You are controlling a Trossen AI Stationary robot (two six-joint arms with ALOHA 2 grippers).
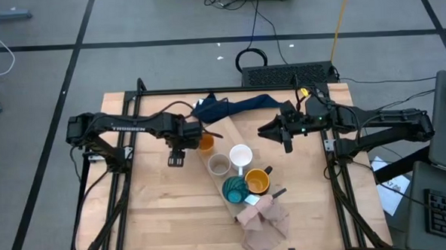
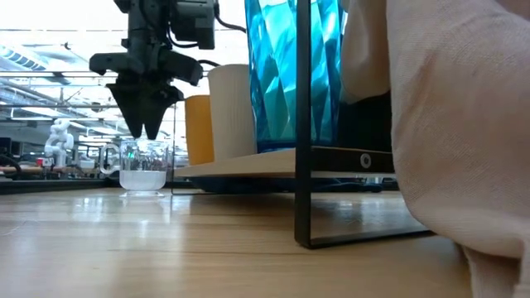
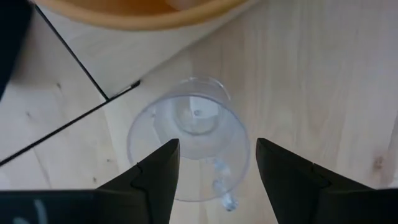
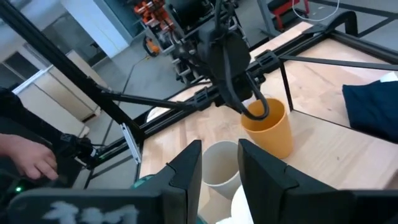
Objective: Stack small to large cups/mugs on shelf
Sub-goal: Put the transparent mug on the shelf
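Note:
The clear glass stands upright on the table beside the pale wood shelf. My left gripper points down, open, with one finger on each side of the glass; in the low view its tips hover just above the glass. On the shelf stand the orange cup, beige-grey cup, white mug, mustard mug and teal cup. My right gripper waits, open, to the right of the shelf's far end.
A dark blue cloth lies at the far end of the shelf, and a pinkish-beige cloth at its near end. The shelf's black wire legs stand on the table. A person's hand shows beyond the table.

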